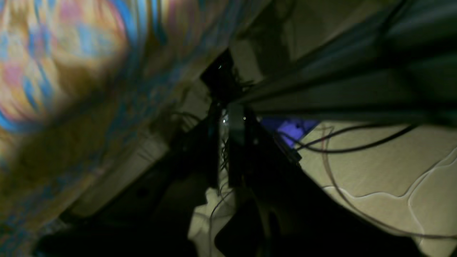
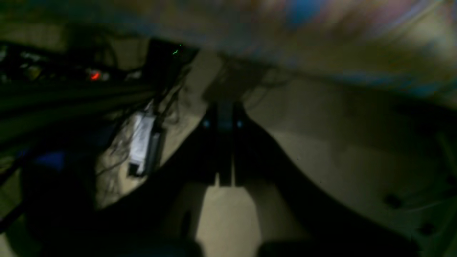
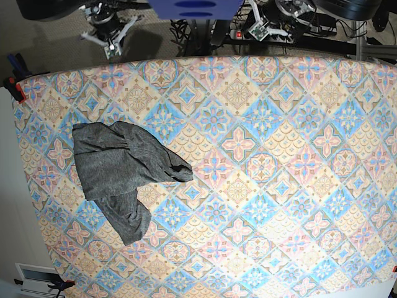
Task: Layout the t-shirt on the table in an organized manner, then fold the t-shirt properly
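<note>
T-shirt (image 3: 121, 174) lies crumpled and unfolded on the table (image 3: 279, 186), toward the side where the right arm stands — bunched in wrinkled folds, one part trailing toward the table's near edge. Both arms sit beyond the far edge, well apart from the garment. Left gripper (image 1: 232, 142): jaws together, nothing between them; its camera looks past the patterned table edge at cables (image 1: 357, 142) on a pale floor. Right gripper (image 2: 225, 153): jaws together, empty — dark, blurred view under the table edge.
</note>
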### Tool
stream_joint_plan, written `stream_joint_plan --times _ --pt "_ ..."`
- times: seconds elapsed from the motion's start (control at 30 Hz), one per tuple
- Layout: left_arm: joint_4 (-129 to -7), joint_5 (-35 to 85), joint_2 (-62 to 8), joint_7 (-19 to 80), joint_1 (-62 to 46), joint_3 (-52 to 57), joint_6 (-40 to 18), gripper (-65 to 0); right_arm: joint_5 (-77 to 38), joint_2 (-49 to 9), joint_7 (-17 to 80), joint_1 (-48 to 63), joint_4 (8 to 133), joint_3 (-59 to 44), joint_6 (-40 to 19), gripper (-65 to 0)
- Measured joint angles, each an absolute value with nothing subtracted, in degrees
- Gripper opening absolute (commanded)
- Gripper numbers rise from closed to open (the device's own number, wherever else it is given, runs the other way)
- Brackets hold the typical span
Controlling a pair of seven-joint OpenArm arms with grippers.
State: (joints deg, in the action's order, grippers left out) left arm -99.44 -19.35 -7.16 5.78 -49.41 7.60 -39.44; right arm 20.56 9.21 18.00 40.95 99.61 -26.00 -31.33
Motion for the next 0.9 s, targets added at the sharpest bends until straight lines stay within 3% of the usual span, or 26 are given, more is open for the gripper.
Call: stream_joint_plan --times 0.13,0.3,0.43,0.53,0.7,0.9 --pt "-88.7 -22.6 -6.7 -1.4 -49.1 7.7 -40.1 -62.1 20.5 9.2 16.1 39.9 88.8 -26.0 -30.8 -65.0" --pt "-77.8 -22.4 -6.7 -1.7 -43.5 7.7 -39.3 -62.1 20.7 9.7 5.4 39.6 72.3 -30.2 -31.2 -65.0" --pt "-67.9 -22.2 -7.0 -2.3 -37.5 7.8 -39.2 -62.1 21.8 8.8 1.8 31.4 59.7 -37.4 -30.1 -65.0" --pt "-60.4 -22.6 -7.2 -1.9 -33.8 7.9 -39.5 -62.1 19.6 7.8 -6.2 23.9 49.7 -40.0 -30.1 -65.0" --pt "-49.5 -22.2 -7.0 -2.8 -26.9 7.8 -39.5 -62.1 21.7 6.3 -10.6 20.8 30.2 -41.9 -31.3 -65.0" --pt "-30.5 -25.5 -8.2 -7.1 -17.7 7.6 -39.2 -62.0 20.5 0.8 -20.8 12.1 12.8 -43.3 -16.1 -65.0"
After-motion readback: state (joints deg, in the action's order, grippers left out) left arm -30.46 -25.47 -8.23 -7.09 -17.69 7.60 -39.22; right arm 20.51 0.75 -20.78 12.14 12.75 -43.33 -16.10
